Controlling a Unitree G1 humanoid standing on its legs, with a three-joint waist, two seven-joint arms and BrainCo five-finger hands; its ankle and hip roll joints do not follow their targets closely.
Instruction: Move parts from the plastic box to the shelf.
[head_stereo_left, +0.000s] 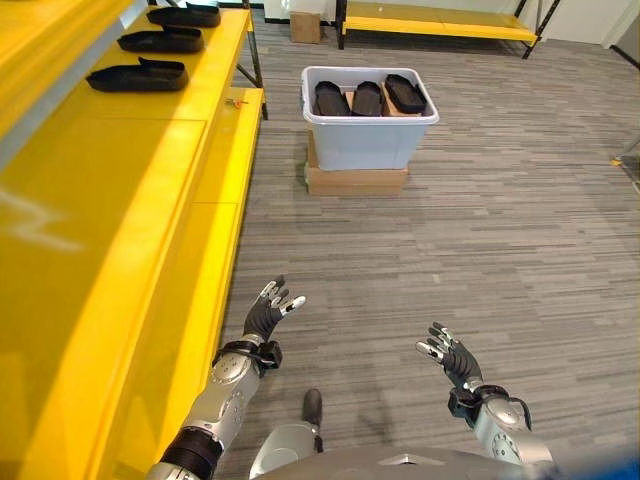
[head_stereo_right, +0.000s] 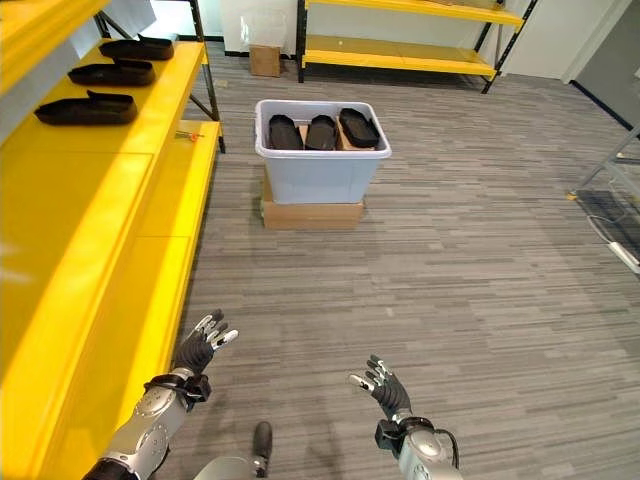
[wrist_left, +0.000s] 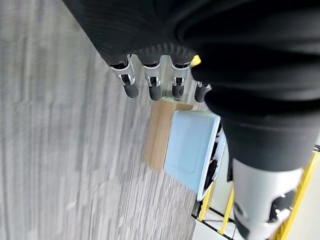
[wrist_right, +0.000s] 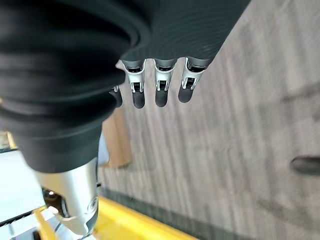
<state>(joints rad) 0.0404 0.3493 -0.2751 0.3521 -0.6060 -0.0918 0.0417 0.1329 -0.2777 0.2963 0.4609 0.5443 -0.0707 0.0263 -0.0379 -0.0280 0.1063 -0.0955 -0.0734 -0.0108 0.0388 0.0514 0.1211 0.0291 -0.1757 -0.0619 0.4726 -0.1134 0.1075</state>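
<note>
The yellow shelf (head_stereo_left: 130, 190) runs along the robot's left side, with three dark parts (head_stereo_left: 138, 76) already lying in a row at its far end; straight ahead on the grey floor (head_stereo_left: 480, 230), well apart from both hands, the pale plastic box (head_stereo_left: 368, 140) sits on a flat cardboard carton (head_stereo_left: 356, 181); three more black parts (head_stereo_left: 367, 97) lie side by side inside it, long axes pointing away from the robot; the left hand (head_stereo_left: 270, 310) and right hand (head_stereo_left: 450, 355) hover low and empty, fingers spread and relaxed; the box lies forward and roughly between them, so neither arm looks clearly nearer, and I judge the robot must close in before reaching.
</note>
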